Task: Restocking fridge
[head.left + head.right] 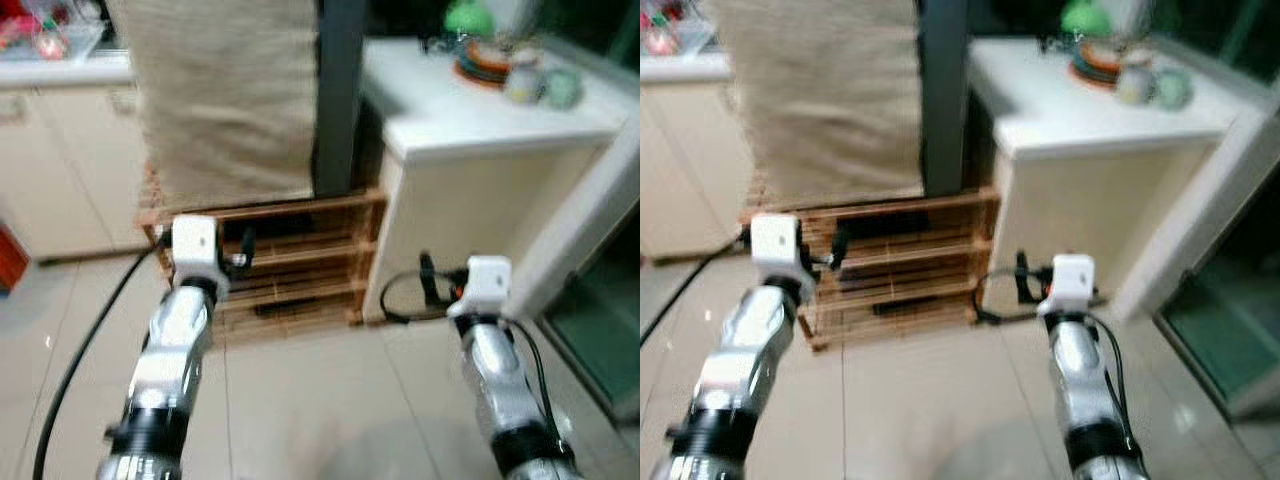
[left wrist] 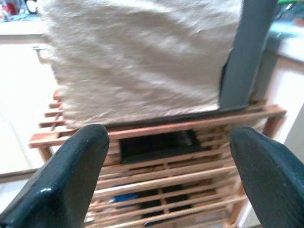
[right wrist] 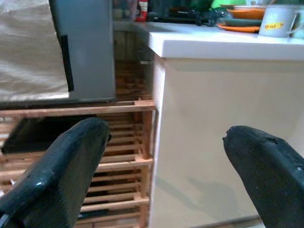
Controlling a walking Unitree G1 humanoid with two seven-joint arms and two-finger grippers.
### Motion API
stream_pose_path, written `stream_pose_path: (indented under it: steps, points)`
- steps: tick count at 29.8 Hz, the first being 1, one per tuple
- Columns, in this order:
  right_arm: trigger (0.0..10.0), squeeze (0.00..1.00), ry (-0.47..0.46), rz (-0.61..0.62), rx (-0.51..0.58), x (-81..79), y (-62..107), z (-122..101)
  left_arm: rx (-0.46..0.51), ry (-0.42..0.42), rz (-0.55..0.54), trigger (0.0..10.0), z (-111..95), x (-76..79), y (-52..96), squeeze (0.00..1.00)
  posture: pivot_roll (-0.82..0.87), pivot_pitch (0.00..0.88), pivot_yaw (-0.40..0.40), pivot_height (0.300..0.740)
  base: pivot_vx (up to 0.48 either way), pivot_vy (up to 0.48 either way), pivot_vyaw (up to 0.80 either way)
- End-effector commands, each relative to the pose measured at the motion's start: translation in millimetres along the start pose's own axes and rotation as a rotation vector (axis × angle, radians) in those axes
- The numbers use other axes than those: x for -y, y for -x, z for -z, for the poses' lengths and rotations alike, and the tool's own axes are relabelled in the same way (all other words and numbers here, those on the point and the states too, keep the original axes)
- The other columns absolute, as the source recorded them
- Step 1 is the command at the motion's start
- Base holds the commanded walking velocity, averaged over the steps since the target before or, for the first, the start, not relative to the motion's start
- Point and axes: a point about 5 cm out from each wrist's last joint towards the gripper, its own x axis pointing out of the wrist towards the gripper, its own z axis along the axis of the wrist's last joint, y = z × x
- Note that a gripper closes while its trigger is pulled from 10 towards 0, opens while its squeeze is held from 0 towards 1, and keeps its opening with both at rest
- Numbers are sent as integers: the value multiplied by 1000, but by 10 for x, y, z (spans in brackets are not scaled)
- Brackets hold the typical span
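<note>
Fridge top cut off, front hidden under beige cloth

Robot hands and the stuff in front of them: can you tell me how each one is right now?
Left hand: open, holding nothing.
Right hand: open, holding nothing.
Beige cloth: draped down over the grey appliance.
Wooden crate rack: on the floor, appliance standing on top.
Mug: upright on the white counter.
Plates: stacked on the counter.
</note>
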Motion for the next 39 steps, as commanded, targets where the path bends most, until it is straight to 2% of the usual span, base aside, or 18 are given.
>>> stream_pose_path:
  steps: [1, 14, 15, 18, 21, 26, 36, 39]
  points:
    - [10000, 0, -2, -17, 11, -59, -36, -31, 22, -28, -6, 10000, -74, -28, -42, 0, -133, 0, 11, 740, 307, 371, 0]
    - [10000, 0, -6, -30, 8, -96, -28, -21, 26, -5, -7, 10000, -89, -12, -62, 0, -137, 0, 11, 740, 315, 361, 0]
    - [10000, 0, -5, -28, 4, -95, -28, -14, 35, 21, 3, 10000, -98, -4, -58, 0, -137, 0, 11, 740, 0, 454, 0]
    - [10000, 0, -3, -26, -6, -91, -27, -2, 51, 13, 15, 10000, -122, 1, -49, 0, -136, 0, 10, 740, 0, 474, -663]
    - [10000, 0, -3, -27, -7, -89, -23, 0, 73, -3, -10, 10000, -151, -79, -30, 0, -132, 0, 7, 740, -255, 410, -763]
    - [10000, 0, -2, -28, -7, -88, -19, 2, 82, -27, -8, 10000, -176, -107, -30, 0, -128, 0, 5, 740, -271, 399, -763]
    - [10000, 0, -9, -12, -2, -56, -16, -7, 130, 67, 47, 10000, -229, -42, 8, 0, -137, 0, 12, 740, 0, 442, -759]
    - [10000, 0, -8, -7, -5, -38, 1, 6, 135, 24, 44, 10000, -235, -60, 10, 0, -139, 0, 11, 740, 0, 447, -756]
